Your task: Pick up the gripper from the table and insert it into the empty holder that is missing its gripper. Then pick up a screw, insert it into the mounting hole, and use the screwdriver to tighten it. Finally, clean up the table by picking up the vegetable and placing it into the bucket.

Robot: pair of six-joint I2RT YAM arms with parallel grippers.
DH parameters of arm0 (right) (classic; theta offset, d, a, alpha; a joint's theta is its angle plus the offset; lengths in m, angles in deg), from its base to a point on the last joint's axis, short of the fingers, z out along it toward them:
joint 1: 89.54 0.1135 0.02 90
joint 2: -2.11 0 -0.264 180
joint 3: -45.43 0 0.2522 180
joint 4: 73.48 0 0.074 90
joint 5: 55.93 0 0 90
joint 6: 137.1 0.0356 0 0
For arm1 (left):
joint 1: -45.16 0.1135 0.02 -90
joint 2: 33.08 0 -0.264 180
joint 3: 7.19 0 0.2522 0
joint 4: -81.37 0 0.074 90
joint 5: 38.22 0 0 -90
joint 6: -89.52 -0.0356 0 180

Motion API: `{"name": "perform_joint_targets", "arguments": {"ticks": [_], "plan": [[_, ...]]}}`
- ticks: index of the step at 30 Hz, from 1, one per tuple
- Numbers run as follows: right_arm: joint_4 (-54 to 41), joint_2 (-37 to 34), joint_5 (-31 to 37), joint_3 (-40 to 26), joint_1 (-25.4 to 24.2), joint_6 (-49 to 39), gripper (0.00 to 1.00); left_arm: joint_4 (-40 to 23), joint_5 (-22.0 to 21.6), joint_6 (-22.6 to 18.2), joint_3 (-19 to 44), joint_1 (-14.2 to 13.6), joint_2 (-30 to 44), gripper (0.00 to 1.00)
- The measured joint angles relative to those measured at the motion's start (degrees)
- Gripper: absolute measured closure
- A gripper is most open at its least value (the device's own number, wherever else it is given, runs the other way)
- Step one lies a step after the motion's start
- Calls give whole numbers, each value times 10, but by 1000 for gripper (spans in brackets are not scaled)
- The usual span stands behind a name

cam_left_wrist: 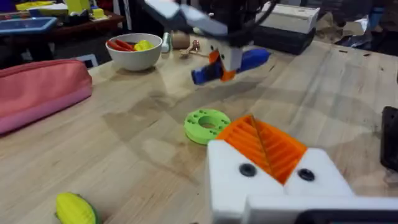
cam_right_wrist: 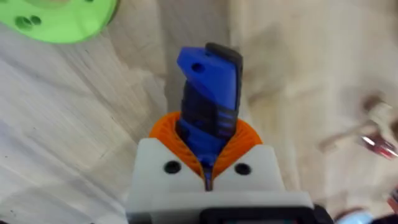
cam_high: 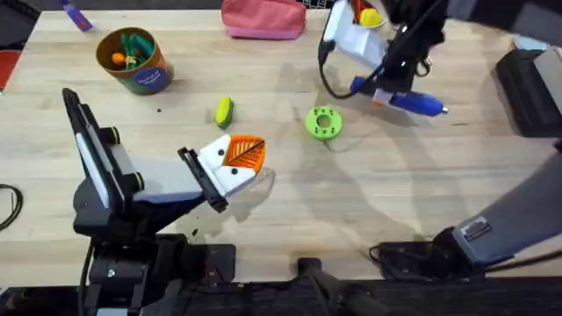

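Observation:
My right gripper (cam_high: 384, 92) hangs over the far right of the table, shut on the blue screwdriver (cam_high: 414, 102), which lies roughly level. The right wrist view shows the orange pads (cam_right_wrist: 163, 134) clamped around the screwdriver (cam_right_wrist: 208, 81). The left wrist view shows the same screwdriver (cam_left_wrist: 239, 62) ahead. My left gripper (cam_high: 250, 151) rests low at mid-table, its orange wedges (cam_left_wrist: 267, 146) pressed together with nothing between them. The vegetable, a yellow corn cob (cam_high: 223, 111) (cam_left_wrist: 74, 209), lies just beyond it. The bucket (cam_high: 133, 60) stands far left, holding orange and green toys. The loose gripper, the empty holder and the screw are out of view.
A green disc with holes (cam_high: 322, 123) (cam_left_wrist: 207, 125) (cam_right_wrist: 59, 15) lies between the two grippers. A pink pouch (cam_high: 263, 17) sits at the back edge, a white bowl (cam_left_wrist: 134, 51) to the right of it, and a black box (cam_high: 529, 88) at the right edge.

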Motion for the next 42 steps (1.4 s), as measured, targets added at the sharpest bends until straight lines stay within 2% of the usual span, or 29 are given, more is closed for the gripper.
{"name": "perform_joint_targets", "arguments": {"ticks": [5,7,8,13,14,15,21,23,24,26,27,28,29,31,37,42], "plan": [[26,-56,2,15,-1,-19,980,0,0,0,0,0,0,995],[27,-58,7,15,-1,-24,977,0,0,0,0,0,0,995],[28,-59,8,15,-1,-22,913,0,0,0,0,0,0,995],[50,-57,21,12,-1,-9,176,0,0,0,0,0,0,995],[56,-55,24,12,-2,-1,63,0,0,0,0,0,0,995],[60,-52,25,12,-3,11,25,0,0,0,0,0,0,995],[49,-6,15,16,-2,86,9,0,0,0,0,0,0,995],[48,32,11,16,-2,120,9,1,0,-3,0,0,0,937],[47,54,10,16,-2,141,9,0,0,-2,0,0,0,815],[46,98,8,16,-2,198,9,0,0,-3,0,0,0,477],[45,114,7,16,-2,224,9,0,0,-3,0,0,0,361],[46,132,5,16,-2,260,9,0,0,-3,0,0,0,180],[45,146,4,16,-2,295,9,0,0,-1,0,0,0,61],[44,168,1,16,-2,369,8,0,0,-2,0,0,0,18],[-22,220,-5,16,0,577,8,2,-5,-6,0,0,0,15],[-88,292,-6,16,4,681,9,49,-49,5,-2,0,0,15]]}}
